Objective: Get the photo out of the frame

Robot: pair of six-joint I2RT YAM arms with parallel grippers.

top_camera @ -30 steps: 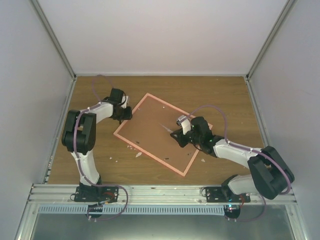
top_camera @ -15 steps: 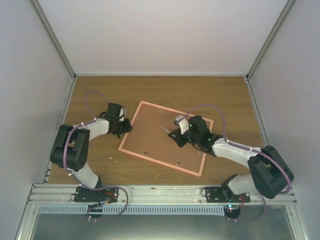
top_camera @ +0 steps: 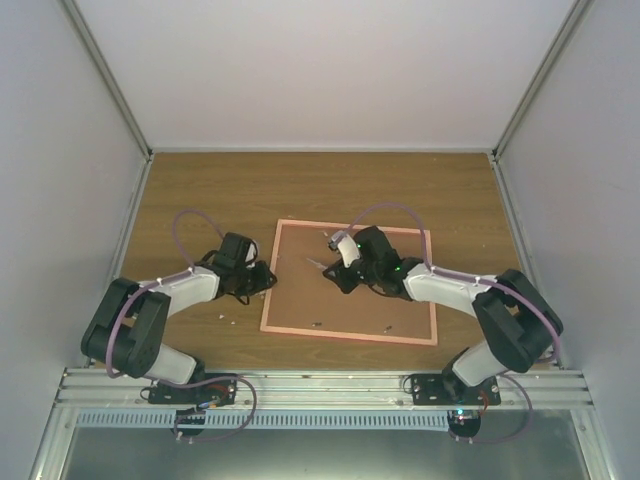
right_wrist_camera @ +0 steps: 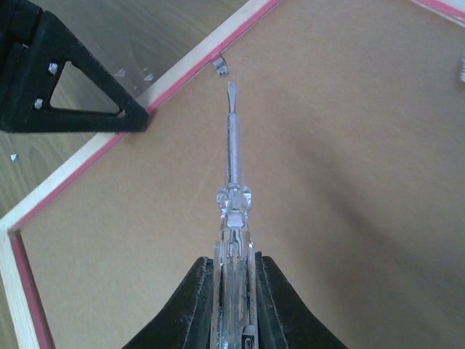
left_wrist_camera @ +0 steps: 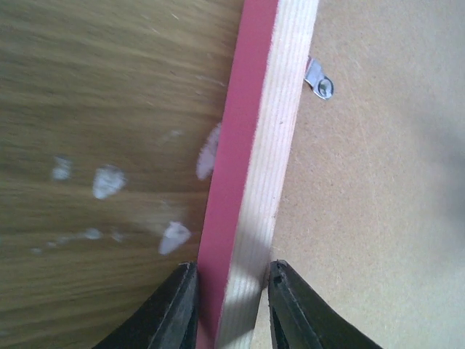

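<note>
Elbows sit low at the near edge; the left gripper (left_wrist_camera: 231, 294) pinches the left rail of the frame (top_camera: 350, 336), lying back-up on the table (top_camera: 200, 190). The right gripper (right_wrist_camera: 234, 280), reaching left over its back, clamps a screwdriver (right_wrist_camera: 232, 138), tip just short of a metal tab (right_wrist_camera: 220, 67).

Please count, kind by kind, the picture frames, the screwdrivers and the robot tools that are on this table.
Pink-red rectangular wooden picture frame: 1
Clear-handled metal screwdriver: 1
Black two-finger robot tools, left tool and right tool: 2
Total: 4
</note>
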